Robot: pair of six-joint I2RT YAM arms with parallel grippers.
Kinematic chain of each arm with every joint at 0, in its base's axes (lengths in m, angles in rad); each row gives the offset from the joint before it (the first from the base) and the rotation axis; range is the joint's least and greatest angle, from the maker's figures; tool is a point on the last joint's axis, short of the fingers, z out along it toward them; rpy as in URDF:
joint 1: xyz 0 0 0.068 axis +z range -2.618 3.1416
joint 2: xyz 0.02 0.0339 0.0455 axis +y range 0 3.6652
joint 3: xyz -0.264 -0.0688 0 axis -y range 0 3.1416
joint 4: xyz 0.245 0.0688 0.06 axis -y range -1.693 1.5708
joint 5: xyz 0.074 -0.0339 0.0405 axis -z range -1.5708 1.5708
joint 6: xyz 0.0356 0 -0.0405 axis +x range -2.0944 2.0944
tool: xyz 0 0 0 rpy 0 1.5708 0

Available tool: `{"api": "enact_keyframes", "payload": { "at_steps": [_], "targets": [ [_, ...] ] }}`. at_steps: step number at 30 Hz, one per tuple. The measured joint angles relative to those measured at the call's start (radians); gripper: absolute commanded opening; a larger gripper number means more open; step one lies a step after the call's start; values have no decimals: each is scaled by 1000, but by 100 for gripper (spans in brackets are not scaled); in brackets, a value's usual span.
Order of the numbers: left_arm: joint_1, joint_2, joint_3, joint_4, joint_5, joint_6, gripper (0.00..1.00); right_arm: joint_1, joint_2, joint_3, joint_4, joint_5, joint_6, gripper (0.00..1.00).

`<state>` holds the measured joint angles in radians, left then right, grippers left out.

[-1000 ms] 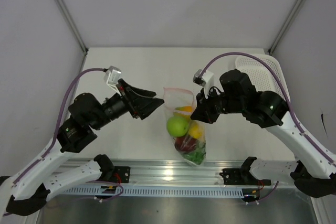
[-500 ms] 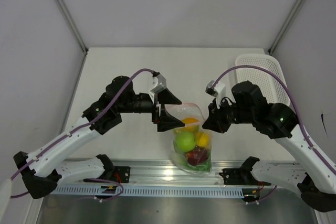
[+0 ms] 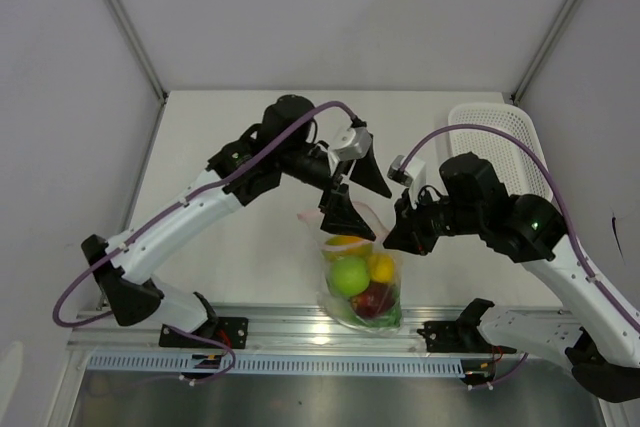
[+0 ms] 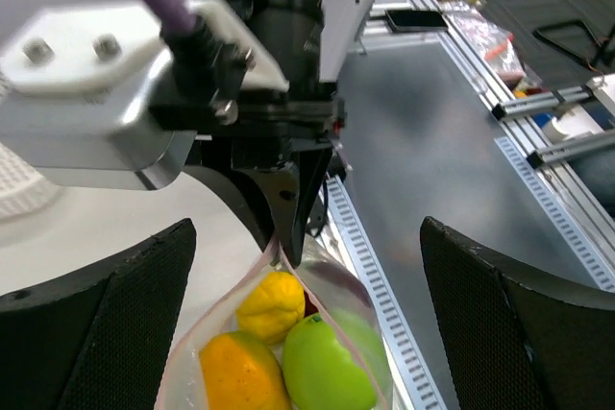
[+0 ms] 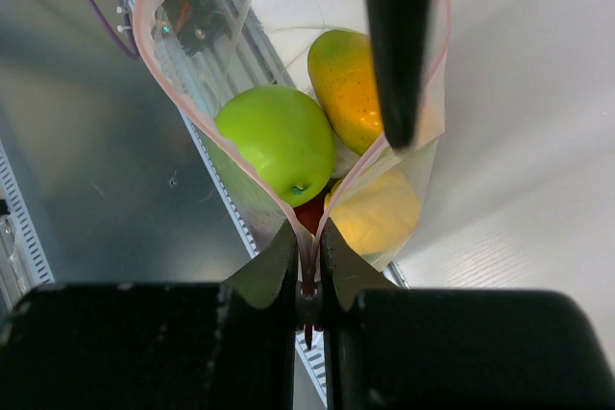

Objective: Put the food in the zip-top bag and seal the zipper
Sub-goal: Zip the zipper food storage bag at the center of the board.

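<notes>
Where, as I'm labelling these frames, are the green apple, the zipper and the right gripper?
green apple (image 5: 277, 141), right wrist view, its top skin.
zipper (image 5: 171, 82), right wrist view, left mouth edge.
right gripper (image 5: 307, 242), right wrist view, between fingertips.

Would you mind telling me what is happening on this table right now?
Two robot arms are bagging toy food. The right gripper has its jaws shut on the zipper at one end of the zip-top bag, holding it up. The green apple, orange fruit and yellow fruit sit inside. The left gripper, jaws wide open, hovers over the bag's mouth, which gapes open, so sealing is not yet done.
</notes>
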<state>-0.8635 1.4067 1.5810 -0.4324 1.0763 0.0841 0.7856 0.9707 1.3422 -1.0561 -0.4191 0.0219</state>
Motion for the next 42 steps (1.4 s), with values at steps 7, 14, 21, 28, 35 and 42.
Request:
{"api": "enact_keyframes", "payload": {
  "at_steps": [7, 14, 21, 28, 35, 42],
  "targets": [
    [-34, 63, -57, -100, 3, 44, 99, -1, 0, 10, -5, 0, -1, 0],
    [-34, 42, -185, -61, 0, 33, 99, -7, -4, 10, -11, 5, -1, 0],
    [-34, 18, -283, 10, -58, -17, 92, -11, -10, 10, -16, 11, -1, 0],
    [-34, -71, -375, 127, -163, -89, 84, -14, -10, 10, -18, 11, -1, 0],
    [-34, -111, -362, 192, -196, -142, 42, -15, -10, 32, -30, 11, -17, 0],
    [-34, -98, -355, 183, -211, -147, 28, -16, -1, 58, -40, 13, -34, 0]
  ]
}}
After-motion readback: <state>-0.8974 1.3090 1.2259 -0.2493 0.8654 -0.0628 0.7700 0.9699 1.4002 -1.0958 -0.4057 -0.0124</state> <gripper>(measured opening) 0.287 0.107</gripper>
